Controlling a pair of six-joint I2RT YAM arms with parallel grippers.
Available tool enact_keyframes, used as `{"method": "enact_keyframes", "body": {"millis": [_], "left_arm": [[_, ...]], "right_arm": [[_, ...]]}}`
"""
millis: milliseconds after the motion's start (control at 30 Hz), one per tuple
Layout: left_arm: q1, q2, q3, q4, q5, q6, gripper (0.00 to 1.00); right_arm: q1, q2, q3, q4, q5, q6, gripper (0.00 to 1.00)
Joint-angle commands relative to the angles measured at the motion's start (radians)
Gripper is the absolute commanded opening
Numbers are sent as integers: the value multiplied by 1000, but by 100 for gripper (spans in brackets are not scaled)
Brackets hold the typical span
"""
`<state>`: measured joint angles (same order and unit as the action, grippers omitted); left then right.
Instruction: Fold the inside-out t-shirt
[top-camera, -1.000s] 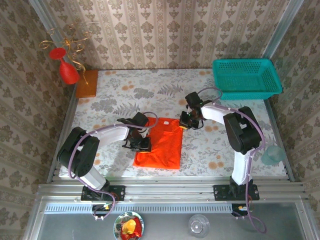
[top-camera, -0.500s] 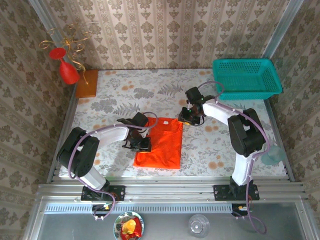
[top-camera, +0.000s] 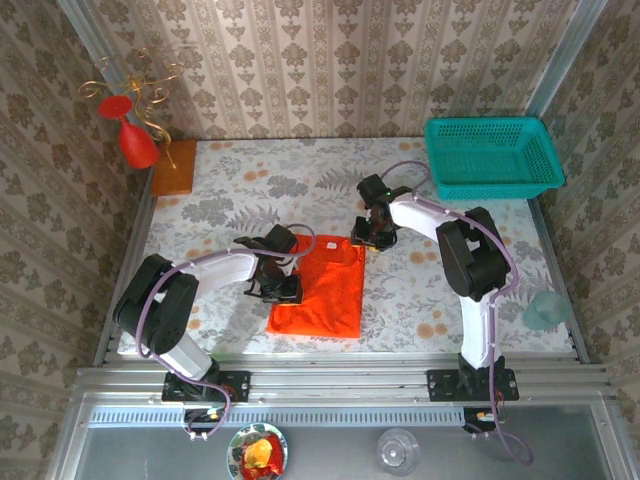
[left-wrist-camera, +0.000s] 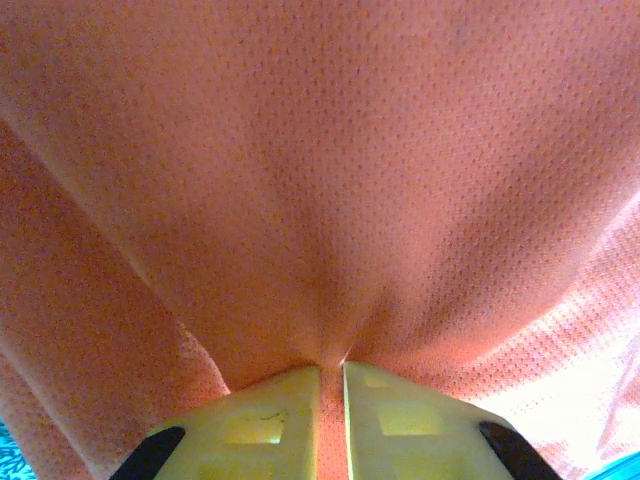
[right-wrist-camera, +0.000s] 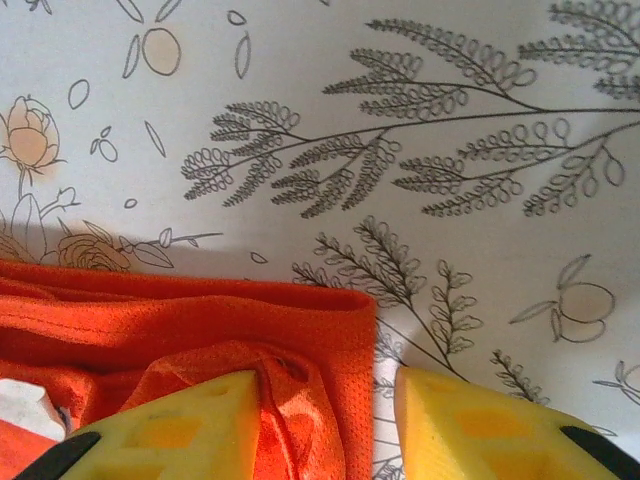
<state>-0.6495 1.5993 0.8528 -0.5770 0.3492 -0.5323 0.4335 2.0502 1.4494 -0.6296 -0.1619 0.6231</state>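
Observation:
The inside-out t-shirt (top-camera: 322, 288) lies as a narrow, folded orange rectangle in the middle of the table. My left gripper (top-camera: 282, 289) sits at its left edge. In the left wrist view the yellow fingers (left-wrist-camera: 270, 420) are shut on a pinch of the orange cloth (left-wrist-camera: 320, 180), which drapes over the whole view. My right gripper (top-camera: 368, 237) is at the shirt's far right corner. Its jaws stand open in the right wrist view, with the right gripper (right-wrist-camera: 325, 395) straddling the shirt's folded corner (right-wrist-camera: 200, 320). A bit of white label (right-wrist-camera: 20, 402) shows at the left.
A teal basket (top-camera: 490, 155) stands at the far right corner. An orange-brown wooden block (top-camera: 174, 166) and a red goblet-shaped ornament (top-camera: 135, 140) are at the far left. A clear cup (top-camera: 545, 308) sits by the table's right edge. The floral tablecloth (top-camera: 430, 290) surrounds the shirt.
My right gripper has opened, let go of the shirt's far right corner and shifted slightly left and away. The left gripper has kept its grip and has not moved.

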Motion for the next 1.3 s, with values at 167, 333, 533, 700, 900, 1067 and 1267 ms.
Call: {"method": "enact_keyframes", "body": {"millis": [167,333,533,700,900,1067,1267], "left_arm": [[-6,-3,10,-61,-32,-5,16],[-7,-2,11,-54,-21,-7,16],[-24,3,8,-32,-4,-23,14],[-63,20,15,13,18,-63,15],[-123,40,52,102,79,-115,15],[-121,-35,104,136,74,-114,23],[35,-130,151,106,-13,-65,33]], "right_arm": [[31,105,68,-109,79,-18,39],[38,120,57,-89,57,-5,32],[36,106,68,-88,45,-6,22],[0,90,90,-114,29,-54,10],[-36,132,213,-146,-18,-157,0],[-37,197,325,-181,-67,-230,0],[-36,199,338,-193,-91,-254,0]]}}
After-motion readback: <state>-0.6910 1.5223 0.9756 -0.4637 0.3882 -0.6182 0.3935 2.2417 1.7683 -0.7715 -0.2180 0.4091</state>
